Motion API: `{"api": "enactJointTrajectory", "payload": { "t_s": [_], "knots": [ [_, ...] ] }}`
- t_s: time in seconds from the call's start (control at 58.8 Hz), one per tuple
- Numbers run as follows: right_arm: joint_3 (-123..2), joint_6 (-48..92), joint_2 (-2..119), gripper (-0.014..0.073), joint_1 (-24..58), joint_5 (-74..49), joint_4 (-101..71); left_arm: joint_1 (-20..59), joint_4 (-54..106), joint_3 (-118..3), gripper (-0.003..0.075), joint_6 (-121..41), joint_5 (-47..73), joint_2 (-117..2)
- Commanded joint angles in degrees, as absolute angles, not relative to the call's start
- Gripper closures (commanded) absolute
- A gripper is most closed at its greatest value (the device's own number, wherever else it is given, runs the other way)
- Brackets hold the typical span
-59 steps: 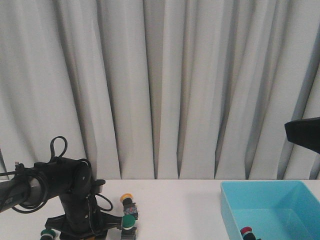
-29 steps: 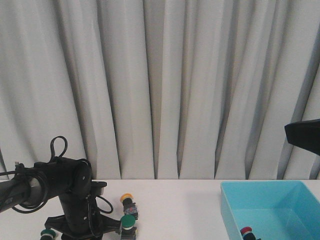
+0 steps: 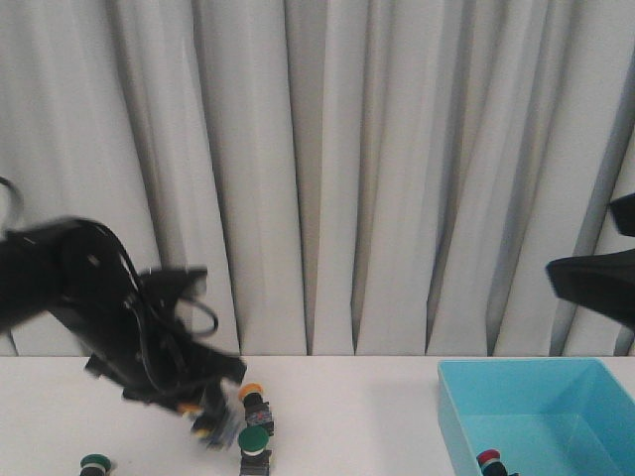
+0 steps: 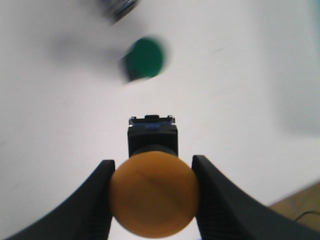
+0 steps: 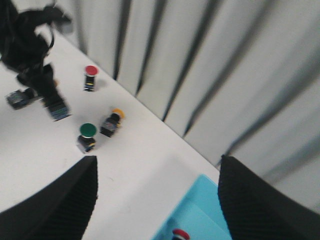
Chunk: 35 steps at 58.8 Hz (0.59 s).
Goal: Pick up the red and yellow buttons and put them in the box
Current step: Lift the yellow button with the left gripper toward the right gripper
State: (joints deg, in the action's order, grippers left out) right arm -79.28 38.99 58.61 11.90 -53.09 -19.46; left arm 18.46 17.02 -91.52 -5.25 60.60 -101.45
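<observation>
The left tool (image 4: 152, 200) is clamping a yellow button (image 4: 153, 194) by its cap between both fingers, lifted above the white worktop (image 4: 240, 90). The right tool (image 5: 157, 200) is hanging spread wide, holding nothing, near the cyan box (image 3: 541, 412), where a red button (image 3: 489, 460) is lying.

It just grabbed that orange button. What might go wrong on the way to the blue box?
The fingers pinch the yellow button only by its round cap, so it might slip out. The box sits far across the table, a long carry. Green buttons stand close below; a dropped button might knock them.
</observation>
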Motion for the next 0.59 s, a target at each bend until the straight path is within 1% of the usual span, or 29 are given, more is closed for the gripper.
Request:
{"api": "enactJointTrajectory", "payload": {
  "t_s": [0.0, 0.136, 0.272, 0.408, 0.578],
  "knots": [
    [-80.8, 46.8, 59.9, 0.0106, 12.1, -51.2, -26.9, 18.5, 31.6, -93.2, 0.0727, -14.1, 57.5, -93.2],
    [-80.8, 55.9, 62.6, 0.0106, 12.1, -54.2, -34.6, 18.5, 50.0, -93.2, 0.0727, -28.6, 58.6, -88.3],
    [-80.8, 64.2, 64.1, 0.0106, 12.1, -55.4, -40.4, 18.5, 62.0, -93.2, 0.0725, -37.4, 62.3, -85.4],
    [-80.8, 69.3, 64.6, 0.0106, 12.1, -55.9, -42.8, 18.5, 65.5, -93.2, 0.0724, -38.4, 66.7, -84.5],
    [-80.8, 72.0, 64.7, 0.0106, 12.7, -56.3, -43.6, 18.5, 65.7, -93.2, 0.0722, -38.7, 68.1, -84.5]
  ]
}}
